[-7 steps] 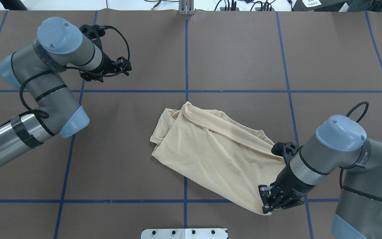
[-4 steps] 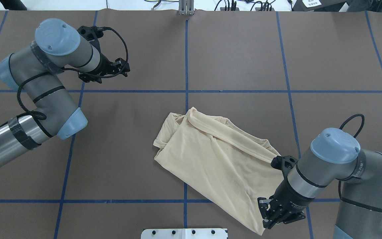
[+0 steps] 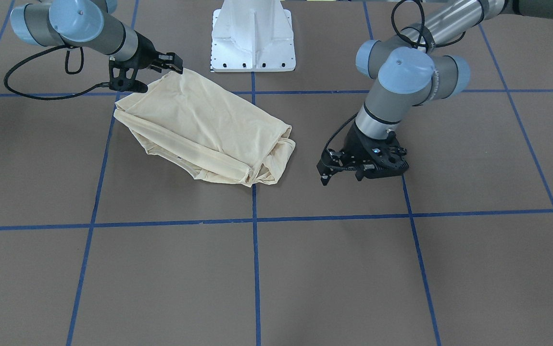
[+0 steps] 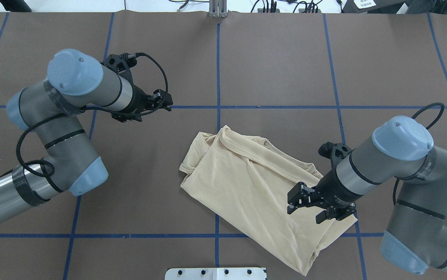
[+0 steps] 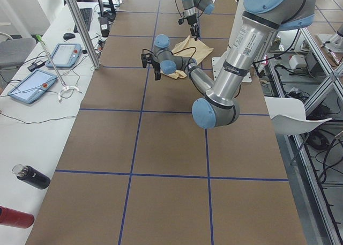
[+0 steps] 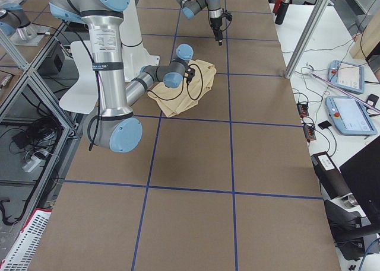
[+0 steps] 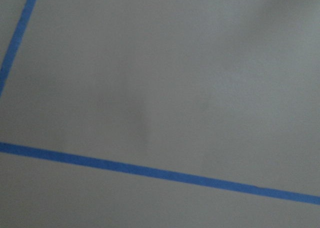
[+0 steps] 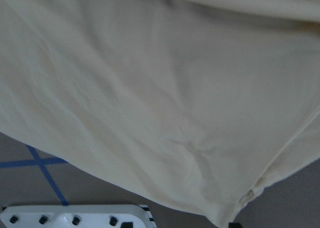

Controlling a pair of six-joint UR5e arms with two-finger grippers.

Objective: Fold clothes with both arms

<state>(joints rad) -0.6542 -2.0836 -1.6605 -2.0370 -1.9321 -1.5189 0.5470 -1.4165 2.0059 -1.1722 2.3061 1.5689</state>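
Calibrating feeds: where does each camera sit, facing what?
Overhead: behind robot, looking down; grey jointed left arm, right arm, cream fabric shirt.
Front-facing: opposite, facing robot; arms mirrored.
Exterior left: left end; left arm nearest.
Exterior right: right end; right arm nearest.
Left wrist: brown table, no arm.
Right wrist: shirt, white base plate; overhead shares both.

So: one cream shirt (image 4: 243, 182), two arms, left arm (image 4: 60, 132) plus right arm (image 4: 379, 167), one white pedestal (image 3: 252, 38), one table (image 4: 278, 62).
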